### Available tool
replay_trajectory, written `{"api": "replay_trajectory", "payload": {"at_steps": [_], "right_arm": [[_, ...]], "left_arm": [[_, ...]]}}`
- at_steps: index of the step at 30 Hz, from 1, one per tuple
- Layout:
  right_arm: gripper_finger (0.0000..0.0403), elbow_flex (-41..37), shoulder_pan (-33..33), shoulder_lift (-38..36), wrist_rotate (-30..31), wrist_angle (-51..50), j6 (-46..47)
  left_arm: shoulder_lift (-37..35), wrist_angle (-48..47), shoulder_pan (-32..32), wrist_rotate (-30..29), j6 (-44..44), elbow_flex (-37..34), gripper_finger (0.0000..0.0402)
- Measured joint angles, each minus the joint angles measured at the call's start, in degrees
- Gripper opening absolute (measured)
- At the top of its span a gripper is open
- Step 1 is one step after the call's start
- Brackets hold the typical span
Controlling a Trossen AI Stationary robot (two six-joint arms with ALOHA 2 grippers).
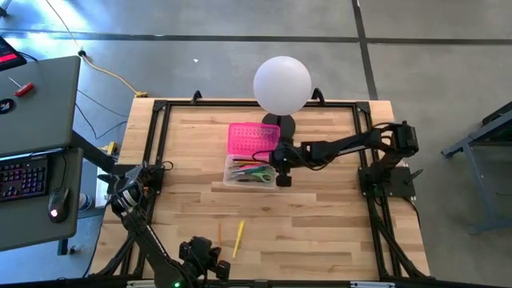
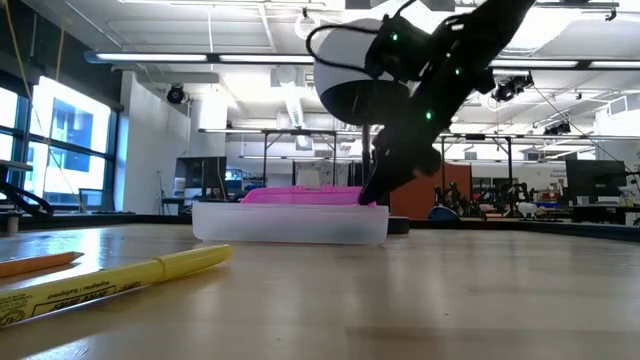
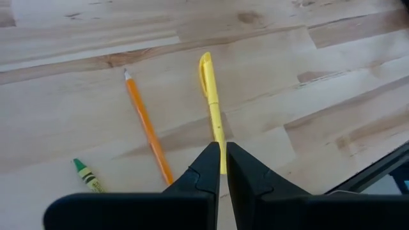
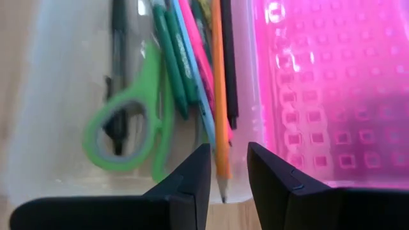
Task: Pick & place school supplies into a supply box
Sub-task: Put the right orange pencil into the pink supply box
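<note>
The supply box (image 1: 250, 172) stands mid-table, its clear base holding green-handled scissors (image 4: 128, 121), an orange pencil (image 4: 220, 96) and several pens. Its pink dotted lid (image 1: 254, 138) lies open on the far side. My right gripper (image 4: 229, 172) hangs open just over the base's right end, with the pencil's tip showing in the gap. Near the front edge a yellow pen (image 3: 211, 102), an orange pencil (image 3: 148, 128) and a green crayon (image 3: 86, 174) lie flat on the wood. My left gripper (image 3: 223, 172) hovers above the yellow pen's near end, shut to a thin slit.
A white globe lamp (image 1: 282, 84) stands on a dark base just behind the box. Black frame rails (image 1: 160, 144) run along the table's edges. A grey desk with a keyboard (image 1: 24, 172) stands beyond the left edge. Bare wood (image 1: 320, 232) lies at the front right.
</note>
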Motion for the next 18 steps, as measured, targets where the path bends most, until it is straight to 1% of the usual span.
{"api": "replay_trajectory", "payload": {"at_steps": [8,10,12,15,18], "right_arm": [[0.0082,-0.04,-1.23,1.38,1.61,0.24,-1.38],[0.0082,-0.02,-1.86,1.38,1.27,0.26,-1.40],[0.0082,-0.04,-2.46,1.38,-0.40,0.13,-1.36],[0.0071,-0.09,-2.98,2.01,-1.45,0.27,-1.51],[0.0048,0.03,-3.06,3.54,-1.53,0.47,-1.57]], "left_arm": [[0.00,-1.45,0.01,-1.51,0.19,0.00,0.0060],[0.00,-1.56,0.02,-1.51,0.19,0.00,0.0060],[0.00,-1.53,0.01,-1.51,0.19,0.00,0.0060],[0.00,-1.53,0.00,-1.51,0.19,0.00,0.0060],[0.00,-1.55,0.00,-1.51,0.19,0.00,0.0060]]}}
